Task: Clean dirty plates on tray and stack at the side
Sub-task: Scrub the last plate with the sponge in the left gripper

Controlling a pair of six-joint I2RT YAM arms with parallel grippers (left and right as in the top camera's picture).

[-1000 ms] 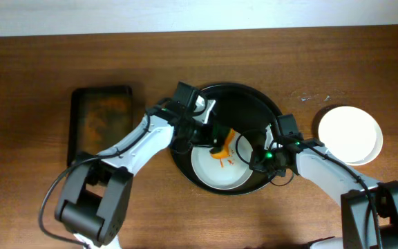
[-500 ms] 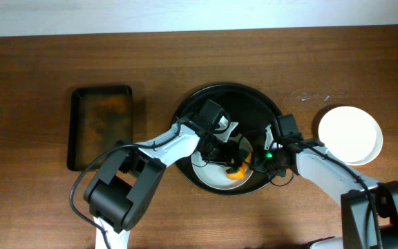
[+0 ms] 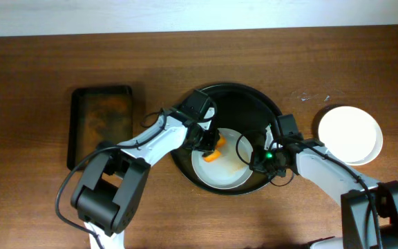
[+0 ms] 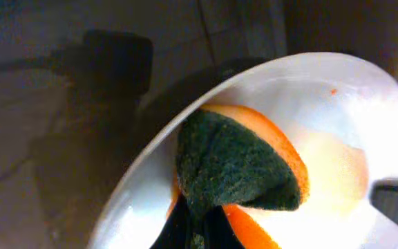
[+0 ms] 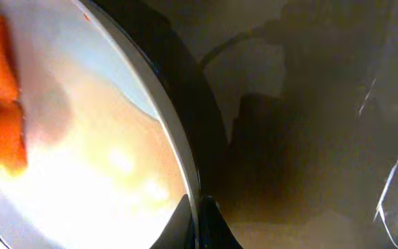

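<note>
Pressing a green-faced orange sponge [image 4: 237, 162], clamped in the left gripper [image 3: 211, 146], onto the glossy white round plate [image 3: 221, 174] inside the large round black tray [image 3: 247, 100]. Apparently pinching that plate's rim with the right gripper [image 3: 256, 160].

Wood table [image 3: 33, 69] carries black tray [image 3: 244, 111], brown tray [image 3: 102, 124], plate [image 3: 349, 135] (white).

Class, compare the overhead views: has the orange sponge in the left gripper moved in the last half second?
Yes. The orange sponge moved up-left across the round white plate, toward the round black tray's image-left rim.
</note>
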